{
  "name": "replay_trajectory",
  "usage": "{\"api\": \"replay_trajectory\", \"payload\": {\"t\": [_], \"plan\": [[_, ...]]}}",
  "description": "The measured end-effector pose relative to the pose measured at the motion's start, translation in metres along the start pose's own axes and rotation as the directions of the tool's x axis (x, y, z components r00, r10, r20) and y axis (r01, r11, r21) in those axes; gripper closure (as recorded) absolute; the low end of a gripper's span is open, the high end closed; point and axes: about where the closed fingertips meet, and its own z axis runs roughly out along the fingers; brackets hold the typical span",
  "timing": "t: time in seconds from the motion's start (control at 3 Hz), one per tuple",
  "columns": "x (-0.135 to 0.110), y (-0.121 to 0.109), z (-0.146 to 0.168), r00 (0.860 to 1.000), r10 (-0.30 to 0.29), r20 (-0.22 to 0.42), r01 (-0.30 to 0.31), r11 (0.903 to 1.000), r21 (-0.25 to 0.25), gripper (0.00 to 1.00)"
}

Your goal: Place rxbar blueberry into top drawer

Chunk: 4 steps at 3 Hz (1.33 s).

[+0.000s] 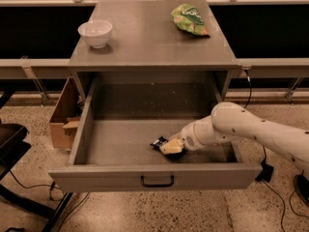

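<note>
The top drawer (116, 144) is pulled wide open below the grey cabinet top, its black handle (157, 181) on the front panel. My gripper (170, 147) is down inside the drawer, near the front and a little right of the middle, on the end of my white arm (251, 129) that reaches in from the right. It is opening around the rxbar blueberry (158, 142), a small dark bar that sticks out to the left of the gripper tip, at or just above the drawer floor.
A white bowl (95, 33) stands at the back left of the cabinet top and a green chip bag (189, 19) at the back right. A cardboard box (63, 117) sits on the floor left of the drawer. A black chair base (12, 144) is at far left.
</note>
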Motion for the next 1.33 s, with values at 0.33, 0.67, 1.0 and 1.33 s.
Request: {"api": "replay_trajectory", "payload": {"t": [0.33,0.67,1.0,1.33], "plan": [[0.0,0.0,0.0,1.0,0.0,0.0,0.0,1.0,0.0,0.04],[-0.003,0.002,-0.004,1.0,0.0,0.0,0.0,1.0,0.0,0.0],[-0.017,-0.001,-0.021,0.999,-0.048,-0.02,0.048,0.9988,-0.011,0.0],[-0.064,-0.014,-0.098,0.971,-0.202,-0.126,0.207,0.9779,0.029,0.0]]}}
